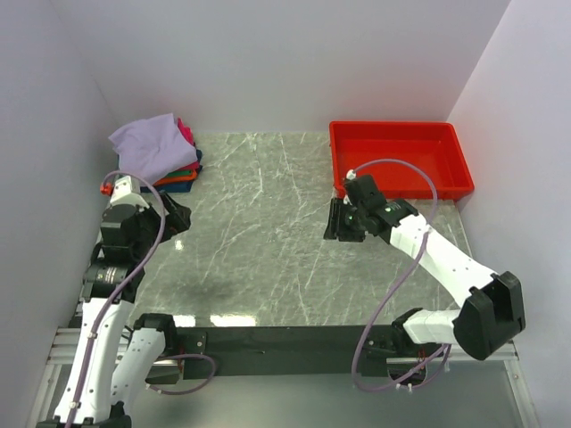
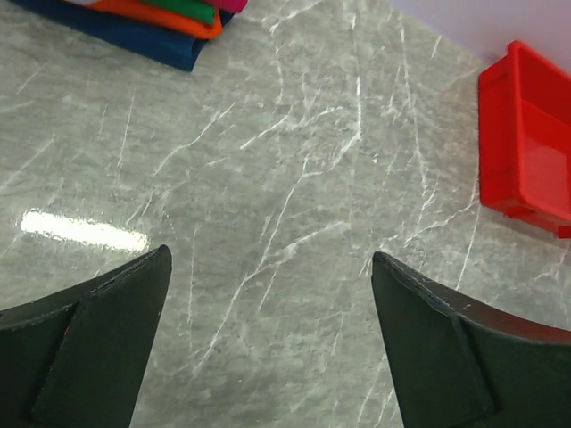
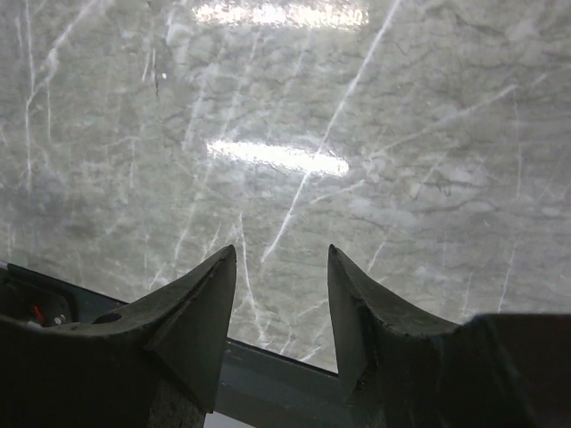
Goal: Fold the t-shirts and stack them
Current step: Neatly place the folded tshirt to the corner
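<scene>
T-shirts [image 1: 156, 153] sit stacked in the far corner, ahead of my left gripper [image 2: 268, 267] and off to the left of its jaws. The lavender one [image 1: 147, 141] lies rumpled on top, hiding most of the folded pink, green, orange and blue below. Those jaws are spread wide and hold nothing. My right gripper [image 3: 281, 259] is parted more narrowly, also empty, over bare table [image 1: 268, 232], well apart from the pile and with the red tray [image 1: 401, 160] just beside it. I'd judge both arms hang clear so the stack isn't disturbed.
</scene>
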Robot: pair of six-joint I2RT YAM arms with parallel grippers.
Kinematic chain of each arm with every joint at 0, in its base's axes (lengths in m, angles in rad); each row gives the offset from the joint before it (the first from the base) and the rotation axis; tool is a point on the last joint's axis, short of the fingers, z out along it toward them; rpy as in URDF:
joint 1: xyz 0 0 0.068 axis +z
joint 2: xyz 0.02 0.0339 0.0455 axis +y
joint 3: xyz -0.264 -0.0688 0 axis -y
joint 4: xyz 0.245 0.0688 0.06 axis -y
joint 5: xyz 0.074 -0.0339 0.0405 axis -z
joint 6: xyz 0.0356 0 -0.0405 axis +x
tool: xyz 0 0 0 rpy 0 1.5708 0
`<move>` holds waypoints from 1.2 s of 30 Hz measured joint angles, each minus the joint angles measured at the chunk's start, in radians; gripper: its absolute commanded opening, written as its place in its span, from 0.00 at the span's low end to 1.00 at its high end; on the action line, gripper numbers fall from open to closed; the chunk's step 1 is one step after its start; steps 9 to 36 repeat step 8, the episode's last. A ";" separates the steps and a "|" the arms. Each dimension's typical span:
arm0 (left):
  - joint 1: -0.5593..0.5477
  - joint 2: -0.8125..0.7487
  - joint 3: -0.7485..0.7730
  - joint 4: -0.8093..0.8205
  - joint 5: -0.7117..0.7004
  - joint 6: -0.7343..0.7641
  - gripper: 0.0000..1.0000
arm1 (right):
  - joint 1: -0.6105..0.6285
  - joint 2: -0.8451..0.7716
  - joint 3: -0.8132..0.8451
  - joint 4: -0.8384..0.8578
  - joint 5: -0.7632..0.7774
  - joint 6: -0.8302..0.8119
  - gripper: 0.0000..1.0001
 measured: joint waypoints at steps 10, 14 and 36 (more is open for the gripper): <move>-0.002 0.016 0.000 0.004 0.013 -0.003 0.99 | 0.000 -0.093 -0.052 0.003 0.027 0.006 0.53; -0.002 0.016 0.000 0.004 0.013 -0.003 0.99 | 0.000 -0.093 -0.052 0.003 0.027 0.006 0.53; -0.002 0.016 0.000 0.004 0.013 -0.003 0.99 | 0.000 -0.093 -0.052 0.003 0.027 0.006 0.53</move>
